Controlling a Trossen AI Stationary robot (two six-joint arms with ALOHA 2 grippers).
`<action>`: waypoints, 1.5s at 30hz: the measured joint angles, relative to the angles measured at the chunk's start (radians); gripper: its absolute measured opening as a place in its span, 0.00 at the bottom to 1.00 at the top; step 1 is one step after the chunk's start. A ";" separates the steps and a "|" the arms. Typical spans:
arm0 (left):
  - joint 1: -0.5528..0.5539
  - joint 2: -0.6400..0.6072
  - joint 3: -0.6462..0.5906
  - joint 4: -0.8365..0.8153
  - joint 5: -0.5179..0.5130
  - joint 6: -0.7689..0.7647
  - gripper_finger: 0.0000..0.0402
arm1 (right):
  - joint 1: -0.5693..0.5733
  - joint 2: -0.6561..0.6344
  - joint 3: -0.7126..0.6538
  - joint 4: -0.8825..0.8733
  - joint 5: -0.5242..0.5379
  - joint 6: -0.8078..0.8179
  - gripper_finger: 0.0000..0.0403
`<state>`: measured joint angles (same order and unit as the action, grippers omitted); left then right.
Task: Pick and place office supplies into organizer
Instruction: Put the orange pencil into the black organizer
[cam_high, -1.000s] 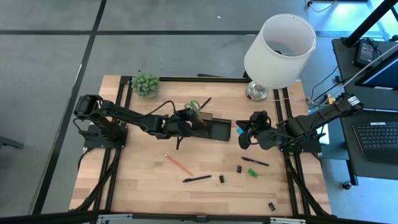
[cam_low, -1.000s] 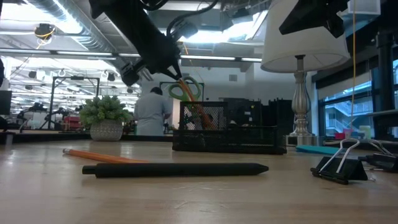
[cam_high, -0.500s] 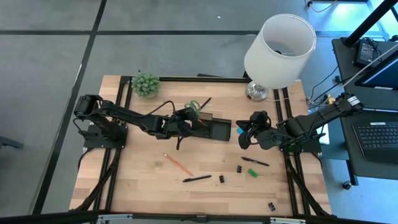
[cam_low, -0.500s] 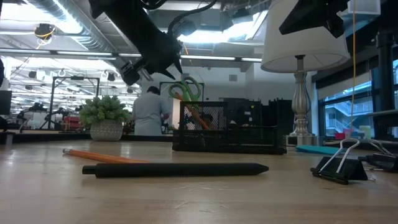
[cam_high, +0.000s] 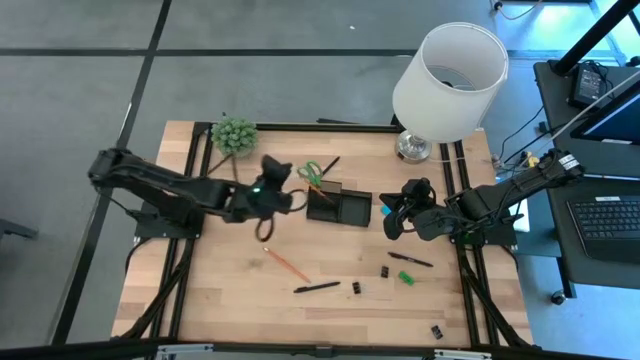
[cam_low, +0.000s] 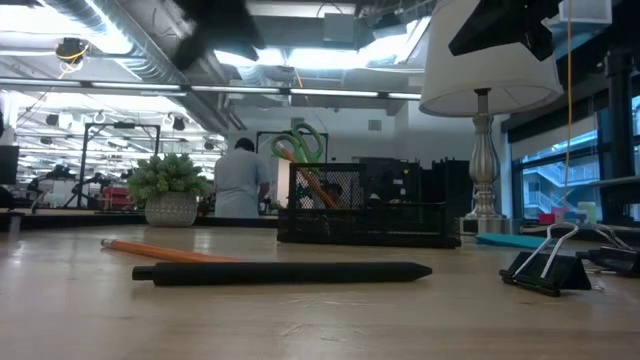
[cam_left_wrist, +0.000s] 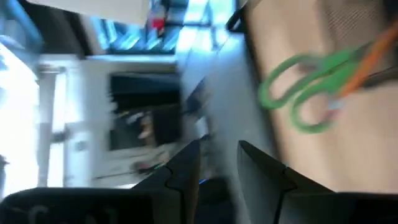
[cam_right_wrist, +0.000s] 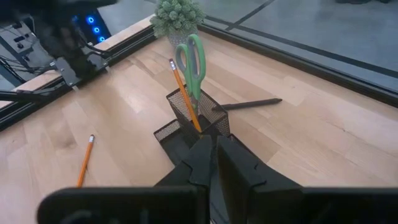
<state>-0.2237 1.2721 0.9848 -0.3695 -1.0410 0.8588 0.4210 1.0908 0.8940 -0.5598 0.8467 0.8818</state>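
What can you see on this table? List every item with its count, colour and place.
black mesh desk organizer: one, black, table centre.
green-handled scissors: one, green, upright in organizer.
orange pencils: two, orange; one on table, one in organizer.
black pens: three, black, on table.
black binder clips: three, black, front right.
small green piece: one, green, beside a clip.
blue sticky-note pad: one, blue, right of organizer.
potted plant: one, green, back left.
white-shaded lamp: one, white, back right.
left claw: open, left of organizer.
right claw: shut, right of organizer.
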 joint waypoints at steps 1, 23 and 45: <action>-0.018 -0.027 0.000 -0.059 0.052 -0.078 0.25 | 0.000 0.000 0.000 0.000 0.000 0.000 0.07; -0.144 -0.059 -0.147 -0.398 0.910 -0.638 0.25 | 0.000 0.000 0.000 0.000 0.059 0.000 0.07; -0.113 0.217 -0.168 -0.276 0.924 -0.681 0.25 | 0.000 0.000 0.000 0.008 0.058 0.000 0.07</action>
<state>-0.3364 1.4895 0.8165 -0.6453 -0.1173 0.1776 0.4210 1.0908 0.8941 -0.5518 0.9051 0.8822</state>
